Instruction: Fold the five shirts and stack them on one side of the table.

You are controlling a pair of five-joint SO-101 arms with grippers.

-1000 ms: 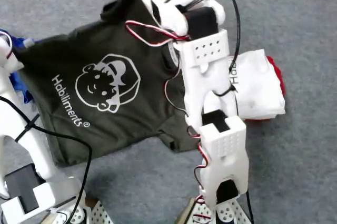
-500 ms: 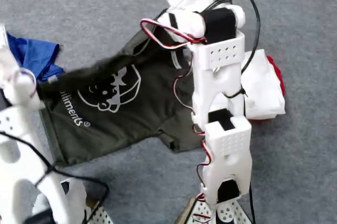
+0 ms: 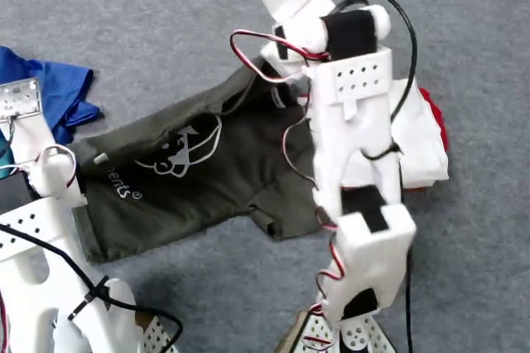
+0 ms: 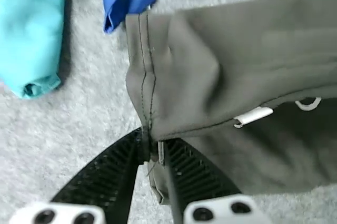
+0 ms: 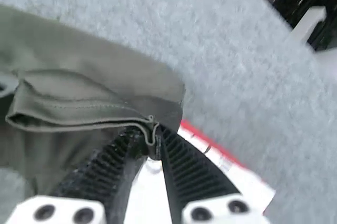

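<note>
Left pincer [image 4: 150, 148]: jaws pressed together on the stitched hem of the dark green shirt [image 3: 199, 179], cloth pinched between them. Right pincer [image 5: 152, 139]: also closed, pinching a doubled edge of the same shirt.

Clock positions are read on the high view, 12 at the far edge.

- Table [image 3: 472, 46]: grey felt top.
- Right arm [image 3: 356, 162]: runs from 6 o'clock up past centre to 12 o'clock.
- Left arm [image 3: 41, 229]: at 8 o'clock, its end over the green shirt's 9 o'clock corner.
- Green shirt: centre of table, a little toward 9. Its far edge is turned over, so the white print [image 3: 186, 146] is half covered. The near hem lies flat on the felt.
- White shirt [image 3: 418, 142]: folded, at 3 o'clock, partly behind the right arm.
- Blue shirt [image 3: 50, 88]: crumpled, at 10 o'clock, just beside the green shirt's corner.
- Teal shirt [image 4: 26, 34]: bunched, touching the blue one.
- Red shirt [image 3: 435, 121]: under the white one, a rim showing.
- White tag [image 4: 254, 116]: small, on the green shirt.
</note>
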